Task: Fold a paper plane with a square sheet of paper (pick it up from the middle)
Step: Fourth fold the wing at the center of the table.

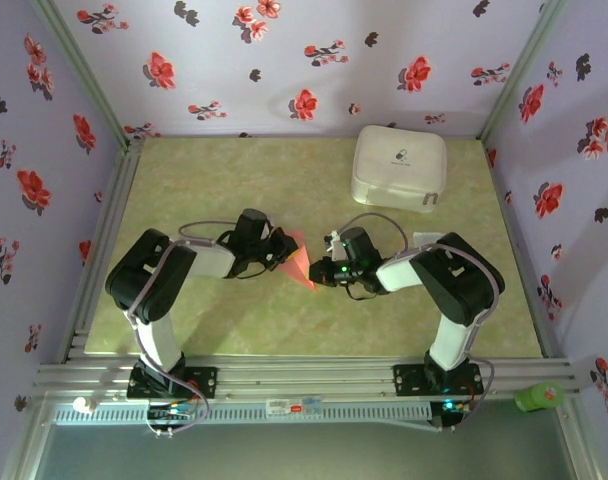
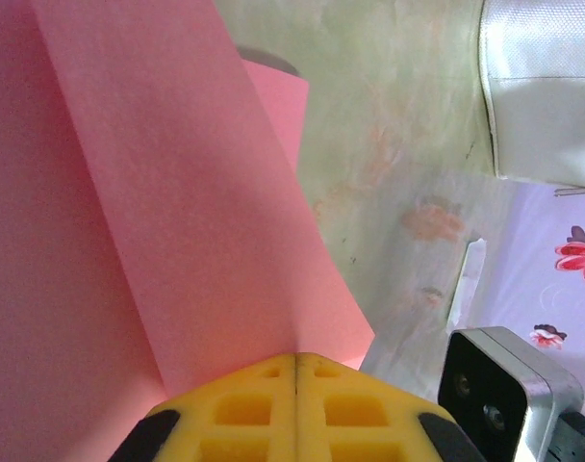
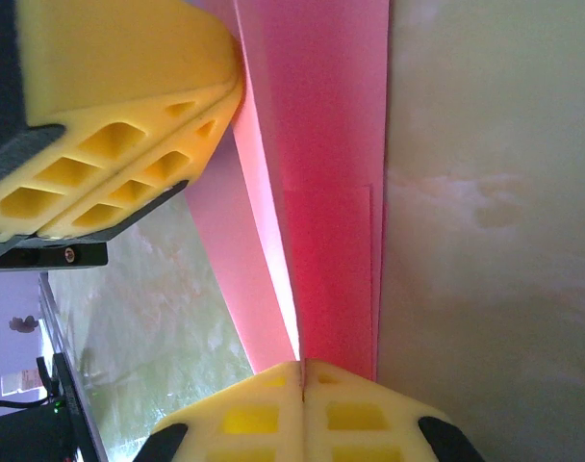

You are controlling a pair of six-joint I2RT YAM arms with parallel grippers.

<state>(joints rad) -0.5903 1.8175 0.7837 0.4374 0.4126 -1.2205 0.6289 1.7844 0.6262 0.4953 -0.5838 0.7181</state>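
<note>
Currently the paper (image 1: 298, 262) is held between the two arms over the middle of the table (image 1: 234, 330), well apart from the white case (image 1: 399, 165). The left gripper (image 2: 297, 358) is clamped shut on one edge of it and the right gripper (image 3: 302, 364) is pinched shut on another, with the foam pads pressed together and paper caught in each seam. A long crease is seen running through the folded layers. Such thin stock is judged light, limp and easily torn or wrongly creased. It is best gripped at a folded edge, where the layers are doubled and stiffer, and never tugged apart.
</note>
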